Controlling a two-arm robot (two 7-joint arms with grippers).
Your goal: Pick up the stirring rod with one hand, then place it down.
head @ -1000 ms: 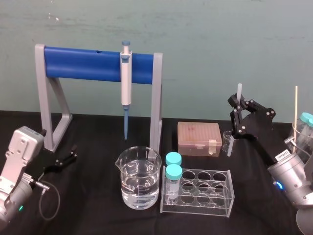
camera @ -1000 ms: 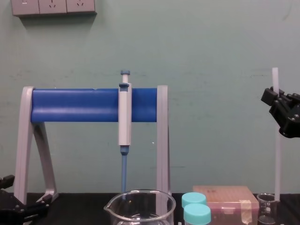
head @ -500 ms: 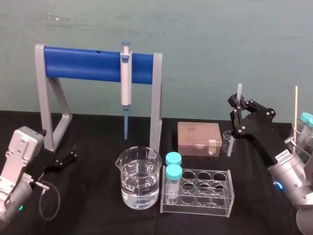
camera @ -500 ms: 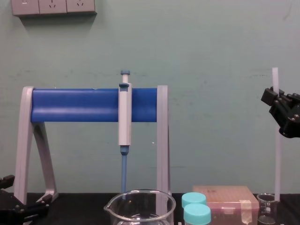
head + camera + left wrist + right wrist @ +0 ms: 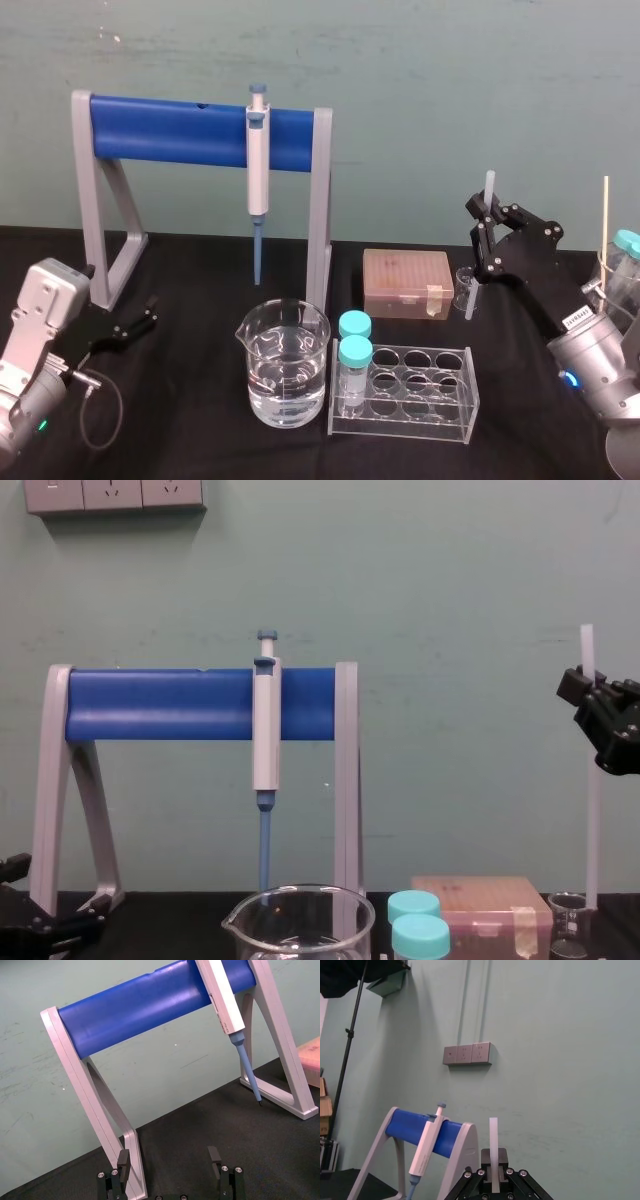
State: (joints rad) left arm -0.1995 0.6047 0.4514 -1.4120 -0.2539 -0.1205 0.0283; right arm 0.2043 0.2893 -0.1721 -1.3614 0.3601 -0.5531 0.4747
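Standing nearly upright at the far right of the worktop point(image 5: 200, 440), the stirring rod point(image 5: 489, 186) is clamped near its upper end by the right tool point(image 5: 484, 212), whose black fingers point(image 5: 476, 207) close on it from both sides. A short length of rod pokes above the grip, and the rest hangs down to the small glass beaker point(image 5: 463, 284). Whether the lower end sits inside that beaker or just beside it cannot be told.

Left of the small beaker, just beside it, lies a pink tip box point(image 5: 407, 283). Nearer and further left stand a clear tube rack point(image 5: 420, 395) holding two teal-capped tubes point(image 5: 354, 352), then a large beaker point(image 5: 283, 365) of water. Behind these, a grey pipette point(image 5: 258, 170) hangs from a blue-barred stand point(image 5: 170, 130).

The left tool point(image 5: 140, 318) rests low at the near left, beside the stand's left leg, with its fingers point(image 5: 124, 1160) spread apart and holding nothing.
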